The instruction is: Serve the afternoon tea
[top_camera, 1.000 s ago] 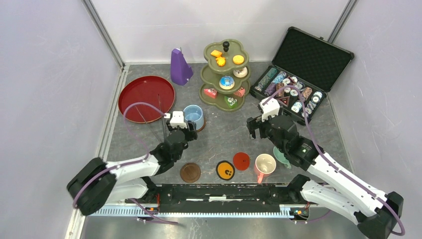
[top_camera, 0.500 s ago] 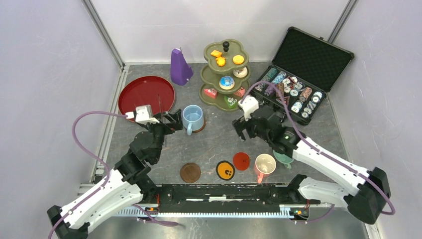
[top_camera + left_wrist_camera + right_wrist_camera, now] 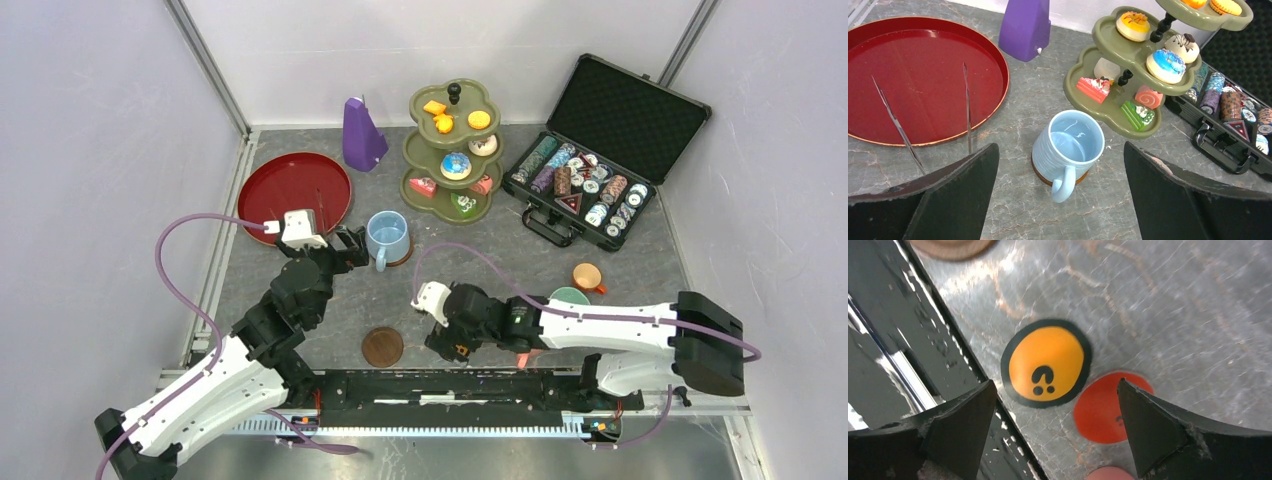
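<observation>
The blue mug (image 3: 387,237) stands on a brown coaster, handle toward me; it also shows in the left wrist view (image 3: 1068,147). My left gripper (image 3: 345,245) is open and empty just left of it, the mug showing between its jaws (image 3: 1061,146). My right gripper (image 3: 450,345) is open and empty, low over the yellow coaster (image 3: 1046,362), with the red coaster (image 3: 1110,407) beside it. The pink mug's rim (image 3: 1110,474) peeks in below. The orange mug (image 3: 588,276) and teal mug (image 3: 568,297) stand at the right. The olive stand (image 3: 428,190) holds small cakes.
A red tray (image 3: 294,195) with thin metal tongs (image 3: 967,105) lies at the back left. A purple pyramid (image 3: 363,133) stands behind it. An open black case of poker chips (image 3: 600,150) is at the back right. A spare brown coaster (image 3: 382,346) lies near the front rail.
My right arm has swung from the middle right down to the front, over the yellow coaster, uncovering the orange mug. My left gripper drew back left from the blue mug.
</observation>
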`<move>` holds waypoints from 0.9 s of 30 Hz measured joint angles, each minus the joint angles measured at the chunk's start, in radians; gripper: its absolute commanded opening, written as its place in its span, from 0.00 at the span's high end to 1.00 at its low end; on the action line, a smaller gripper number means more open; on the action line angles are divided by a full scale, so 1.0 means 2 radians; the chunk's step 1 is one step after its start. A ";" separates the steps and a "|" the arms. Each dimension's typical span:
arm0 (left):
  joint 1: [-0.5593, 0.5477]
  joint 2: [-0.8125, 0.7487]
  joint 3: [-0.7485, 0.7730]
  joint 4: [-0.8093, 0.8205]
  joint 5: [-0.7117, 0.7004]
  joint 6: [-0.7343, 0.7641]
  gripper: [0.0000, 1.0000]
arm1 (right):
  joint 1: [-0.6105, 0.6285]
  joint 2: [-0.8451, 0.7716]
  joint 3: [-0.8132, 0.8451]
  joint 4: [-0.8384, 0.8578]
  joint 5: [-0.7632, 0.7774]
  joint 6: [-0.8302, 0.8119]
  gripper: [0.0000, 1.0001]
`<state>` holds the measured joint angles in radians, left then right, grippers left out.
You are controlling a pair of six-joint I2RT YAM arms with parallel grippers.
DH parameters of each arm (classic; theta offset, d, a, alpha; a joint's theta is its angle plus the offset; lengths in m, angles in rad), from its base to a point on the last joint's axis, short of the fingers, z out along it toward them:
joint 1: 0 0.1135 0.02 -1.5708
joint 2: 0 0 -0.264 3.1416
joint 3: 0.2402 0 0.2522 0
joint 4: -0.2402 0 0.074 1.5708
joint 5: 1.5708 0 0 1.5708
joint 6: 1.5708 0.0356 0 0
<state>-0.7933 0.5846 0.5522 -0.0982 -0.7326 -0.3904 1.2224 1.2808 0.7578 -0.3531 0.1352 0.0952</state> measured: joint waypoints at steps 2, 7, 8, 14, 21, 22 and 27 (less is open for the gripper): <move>0.000 0.000 0.000 -0.001 0.000 0.000 0.00 | 0.016 0.010 -0.011 -0.003 0.005 0.007 0.02; 0.000 0.001 0.004 -0.004 0.001 0.000 0.00 | 0.033 0.031 -0.035 -0.002 0.022 0.028 0.02; 0.000 0.001 0.007 -0.005 0.001 0.000 0.00 | 0.036 0.035 -0.038 0.002 0.027 0.033 0.02; 0.000 -0.002 0.021 -0.009 0.001 0.004 0.00 | 0.042 0.062 -0.049 0.031 0.048 0.058 0.04; 0.000 -0.006 0.022 -0.015 0.001 0.013 0.00 | 0.043 0.084 -0.050 0.085 0.073 0.078 0.16; 0.000 -0.006 0.022 -0.015 0.001 0.013 0.00 | 0.044 0.087 -0.048 0.091 0.081 0.081 0.18; 0.000 -0.006 0.022 -0.015 0.000 0.020 0.00 | 0.033 0.121 -0.030 0.121 0.121 0.091 0.27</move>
<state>-0.7933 0.5728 0.5964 -0.1291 -0.7319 -0.3504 1.2888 1.5223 0.6987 -0.1112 0.3771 0.2771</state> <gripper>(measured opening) 0.996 0.773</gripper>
